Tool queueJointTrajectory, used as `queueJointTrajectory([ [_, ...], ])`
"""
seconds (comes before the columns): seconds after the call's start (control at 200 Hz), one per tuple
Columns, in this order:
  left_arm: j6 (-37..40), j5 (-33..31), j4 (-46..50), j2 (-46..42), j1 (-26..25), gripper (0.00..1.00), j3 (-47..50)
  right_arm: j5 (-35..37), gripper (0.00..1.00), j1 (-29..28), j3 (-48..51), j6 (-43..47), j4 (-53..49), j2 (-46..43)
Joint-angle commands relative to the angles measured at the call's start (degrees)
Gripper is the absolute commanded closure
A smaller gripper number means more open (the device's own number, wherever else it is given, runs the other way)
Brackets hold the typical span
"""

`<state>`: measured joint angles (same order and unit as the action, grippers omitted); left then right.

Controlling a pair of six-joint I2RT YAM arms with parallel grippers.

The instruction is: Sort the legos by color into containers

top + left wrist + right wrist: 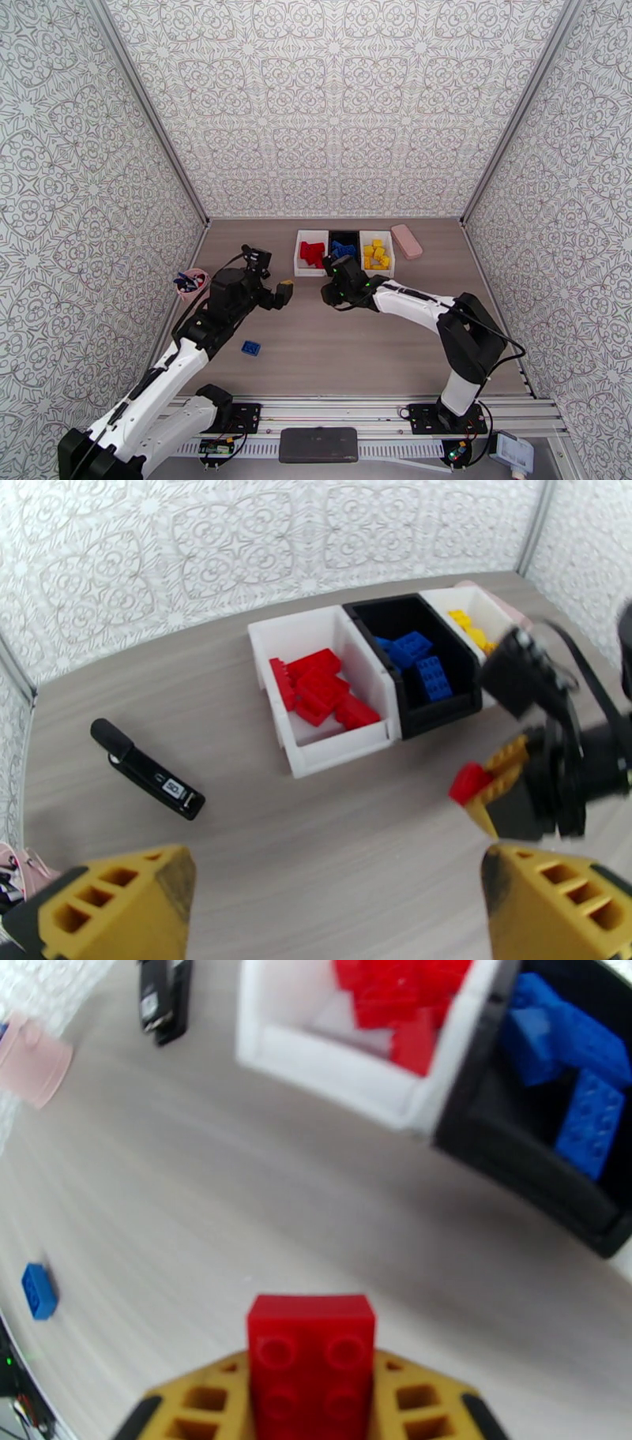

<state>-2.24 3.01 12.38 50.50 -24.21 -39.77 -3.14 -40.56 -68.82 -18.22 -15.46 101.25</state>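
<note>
Between the fingers of our right hand [312, 1410] sits one red lego [310, 1355], clamped on its smooth sides: light, rigid, slippery, so we judge a square grip matters. Our left hand [340, 906] hangs spread and empty. One blue lego [251, 347] lies loose on the surface [355, 355]; three containers [344, 748] stand beyond, two white, one black.

On my right wrist feed the red lego [311, 1355] in the right gripper [311, 1390] runs off the bottom edge. The black tray [513, 1165] is cut by the right edge, and everything on the table [237, 1220] looks blurred. On the left wrist feed the right arm [553, 748] covers part of the white tray [478, 602] with yellow bricks, and the pink cup [16, 868] is clipped at the left edge.
</note>
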Motion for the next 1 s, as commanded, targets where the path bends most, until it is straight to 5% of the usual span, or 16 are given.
queueJointTrajectory([
  [0.0, 2.1, 1.8, -2.7, -2.7, -1.6, 0.00, 3.1, 0.4, 0.83, 1.4, -5.8, 2.3, 0.5, 1.2],
  [0.75, -0.4, -0.7, -5.7, -4.5, -9.1, 0.00, 7.3, 4.3, 0.85, 7.0, -48.7, 11.2, -3.4, 34.1],
  [0.995, -3.9, -4.9, -4.4, -3.4, -9.3, 0.00, 6.4, 5.8, 0.79, 7.6, -53.2, 12.1, -3.2, 37.9],
])
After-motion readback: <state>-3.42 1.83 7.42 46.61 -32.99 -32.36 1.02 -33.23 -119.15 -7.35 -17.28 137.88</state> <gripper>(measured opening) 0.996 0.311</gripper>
